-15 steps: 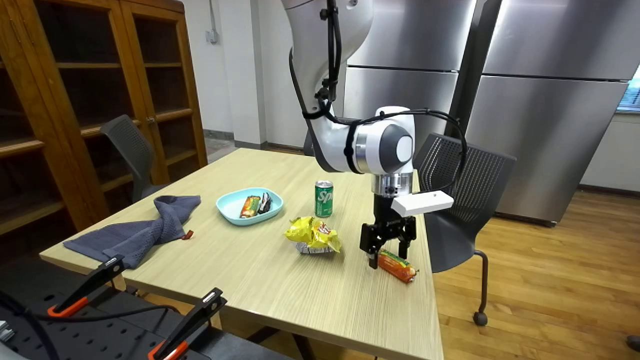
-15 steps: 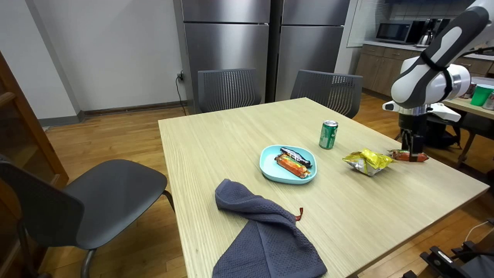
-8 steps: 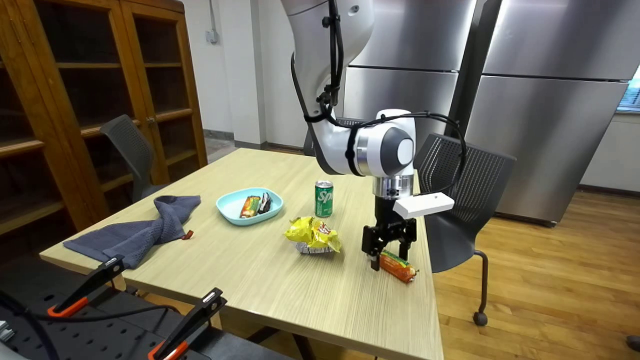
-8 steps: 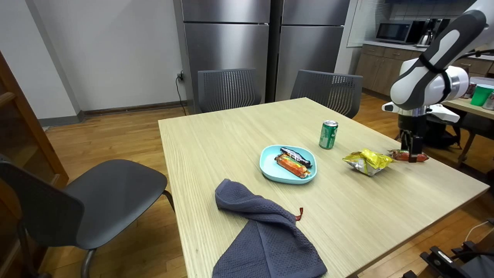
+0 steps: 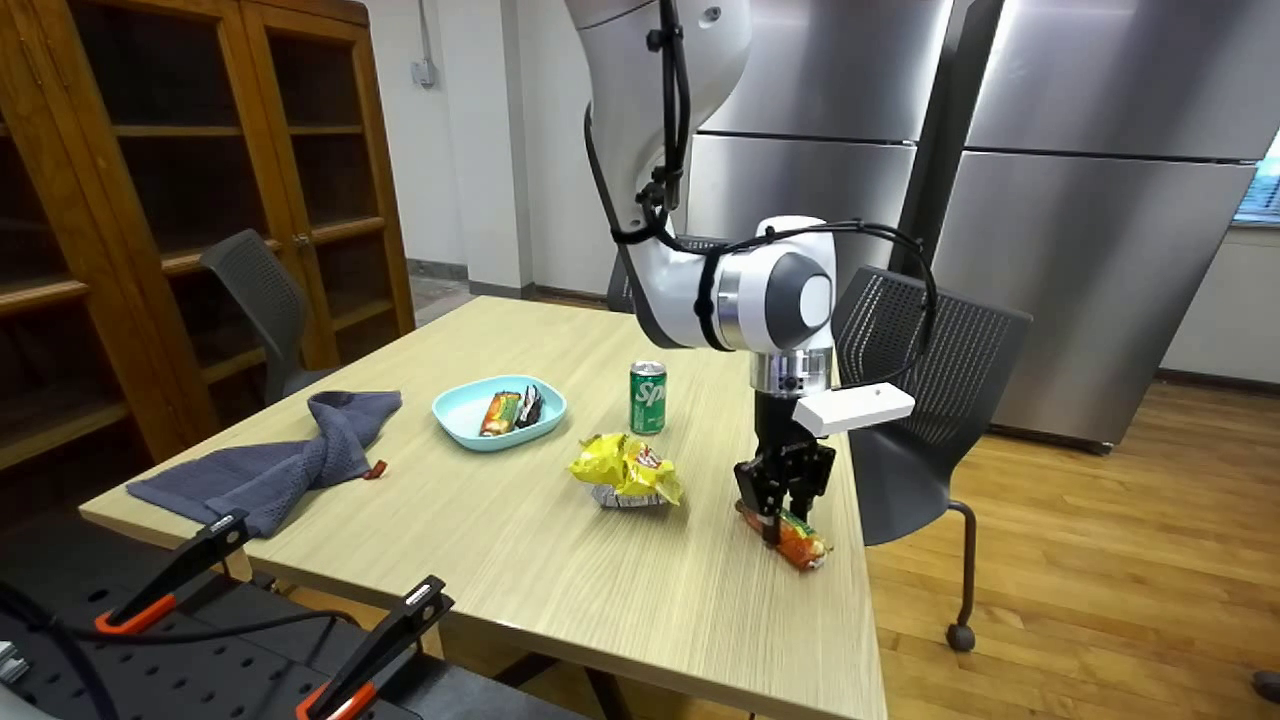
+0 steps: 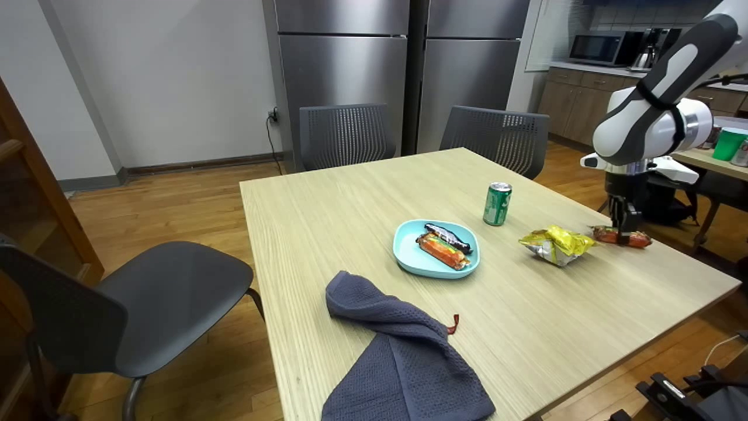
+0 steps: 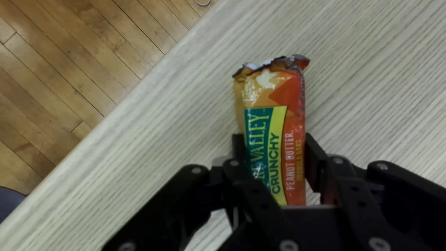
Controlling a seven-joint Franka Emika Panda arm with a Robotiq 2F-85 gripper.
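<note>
Bunched blue towel (image 6: 409, 356); upright green can (image 6: 497, 204); steel fridges (image 6: 345, 88).

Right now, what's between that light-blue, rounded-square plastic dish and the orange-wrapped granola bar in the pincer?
A crumpled yellow-and-silver foil snack bag lies between the dish and the granola bar in both exterior views.

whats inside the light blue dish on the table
In the dish lie an orange wrapped bar and, beside it, a dark and silver packet. The patch of dish beneath them is covered, so whether anything sits there cannot be seen.
</note>
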